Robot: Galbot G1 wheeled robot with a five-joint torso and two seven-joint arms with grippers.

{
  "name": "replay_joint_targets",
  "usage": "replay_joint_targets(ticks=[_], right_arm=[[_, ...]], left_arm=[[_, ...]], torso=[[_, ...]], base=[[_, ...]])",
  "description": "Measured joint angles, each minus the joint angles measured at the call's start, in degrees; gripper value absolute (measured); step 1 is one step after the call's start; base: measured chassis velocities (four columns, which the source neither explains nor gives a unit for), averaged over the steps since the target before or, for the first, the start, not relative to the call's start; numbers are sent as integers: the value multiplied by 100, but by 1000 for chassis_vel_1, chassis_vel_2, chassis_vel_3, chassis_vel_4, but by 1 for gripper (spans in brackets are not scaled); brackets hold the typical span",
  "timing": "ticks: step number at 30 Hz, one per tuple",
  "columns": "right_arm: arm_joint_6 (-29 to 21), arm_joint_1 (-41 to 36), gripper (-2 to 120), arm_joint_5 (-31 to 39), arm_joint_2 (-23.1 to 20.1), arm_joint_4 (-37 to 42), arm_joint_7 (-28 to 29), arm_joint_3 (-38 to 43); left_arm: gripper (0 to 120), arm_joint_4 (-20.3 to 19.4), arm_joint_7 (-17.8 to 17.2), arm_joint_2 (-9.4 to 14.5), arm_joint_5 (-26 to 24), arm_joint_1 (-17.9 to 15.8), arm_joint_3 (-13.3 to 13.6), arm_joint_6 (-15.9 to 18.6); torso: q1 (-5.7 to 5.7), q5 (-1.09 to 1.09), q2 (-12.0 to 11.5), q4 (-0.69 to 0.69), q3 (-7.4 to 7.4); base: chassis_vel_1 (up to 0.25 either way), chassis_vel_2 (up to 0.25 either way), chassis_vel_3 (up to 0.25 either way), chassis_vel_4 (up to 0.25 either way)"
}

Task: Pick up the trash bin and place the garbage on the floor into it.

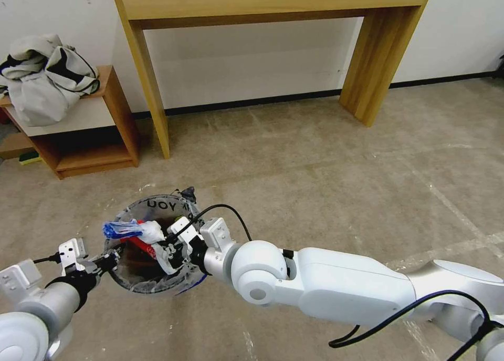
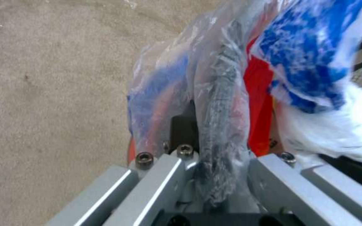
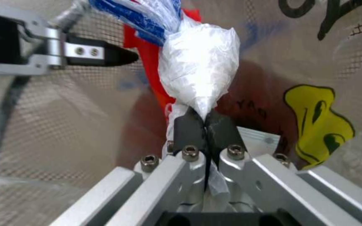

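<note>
Left pincer (image 1: 107,262) clamps the plastic-lined rim of the small round dark trash bin (image 1: 137,281), held off the floor. Right pincer (image 3: 206,125), inside, grips a crumpled white-and-blue wrapper (image 3: 198,67), unreleased. No other floor litter visible.

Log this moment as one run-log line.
left gripper: shut on trash bin rim | right gripper: shut on white-and-blue wrapper, over bin opening | bin: off the floor unclear

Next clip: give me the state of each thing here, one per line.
Trash bin: upright, held at its rim, bag-lined.
Wrapper: white, blue and red, pinched above the bin's opening.
Left gripper: shut on the bin's rim.
Right gripper: shut on the wrapper.
</note>
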Motion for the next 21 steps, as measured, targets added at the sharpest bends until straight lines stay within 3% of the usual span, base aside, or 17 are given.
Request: replay_joint_targets(ticks=[6, 12, 21], right_arm=[[4, -68, 0, -88, -45, -30, 4, -42], [-4, -70, 17, -89, -133, 17, 37, 19], [-27, -28, 52, -81, -311, 170, 50, 109]], left_arm=[[1, 3, 0, 5, -2, 8, -20, -2], [1, 42, 10, -9, 10, 4, -11, -2], [1, 82, 33, -34, 43, 9, 7, -5]], torso=[[0, 0, 0, 0, 0], [0, 0, 0, 0, 0], [0, 0, 0, 0, 0]], base=[[0, 0, 0, 0], [0, 0, 0, 0], [0, 0, 0, 0]])
